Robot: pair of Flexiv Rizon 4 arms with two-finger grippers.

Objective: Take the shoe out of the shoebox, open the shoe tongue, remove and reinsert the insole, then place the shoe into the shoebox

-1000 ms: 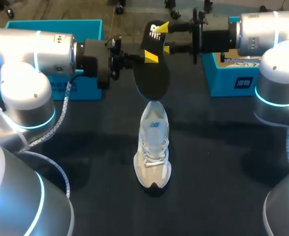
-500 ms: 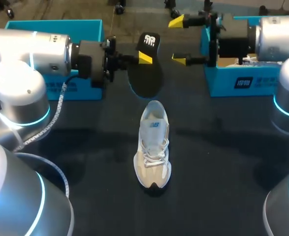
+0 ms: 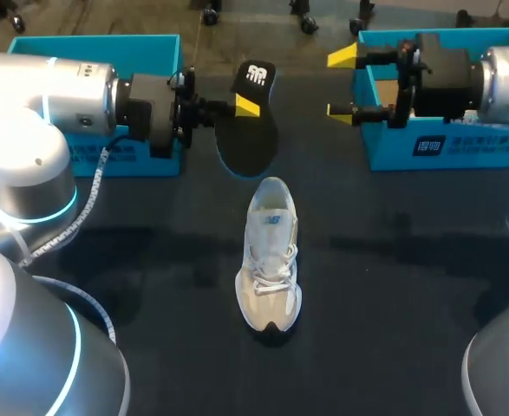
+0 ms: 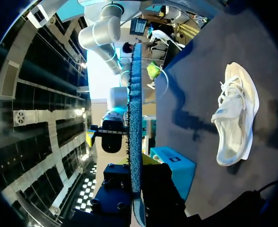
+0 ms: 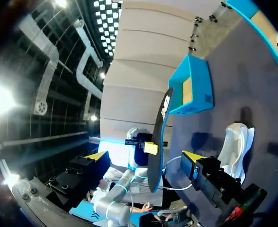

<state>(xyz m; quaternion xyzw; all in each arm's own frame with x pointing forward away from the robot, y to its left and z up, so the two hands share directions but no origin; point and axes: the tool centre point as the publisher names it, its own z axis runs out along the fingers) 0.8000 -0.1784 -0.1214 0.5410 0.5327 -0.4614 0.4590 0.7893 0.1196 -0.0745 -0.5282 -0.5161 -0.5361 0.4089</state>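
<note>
Change: the right gripper (image 3: 344,83) has let go of the insole (image 3: 252,130) and pulled back toward the table's right edge. The left gripper (image 3: 244,108) has drawn the insole slightly left. The sneaker (image 3: 270,256) has not moved.
Teal box (image 3: 94,42): at the far left corner, behind the left arm.
Left gripper: clamped on the insole at about mid-length, one yellow tip showing on the near face. In the left wrist view the insole (image 4: 135,118) runs edge-on straight out between the fingers.
Insole: black, and appears to be held clear of the table near the middle of the far edge. Printed heel end points away, broad forefoot end toward the sneaker.
Sneaker: pale, upright on its sole at table centre, heel to the far edge, toe to the near edge, laces up.
Key relation: the insole sits just beyond the sneaker's heel and a little left. Its long axis is roughly in line with the shoe's, forefoot end nearest the opening. The left arm is nearer; reinsertion looks like its job.
Right gripper: wide open and empty, well apart from the insole.
Shoebox (image 3: 393,152): teal, at the far right corner.
Surface: dark, matte table. The sneaker stands well apart from both boxes.
</note>
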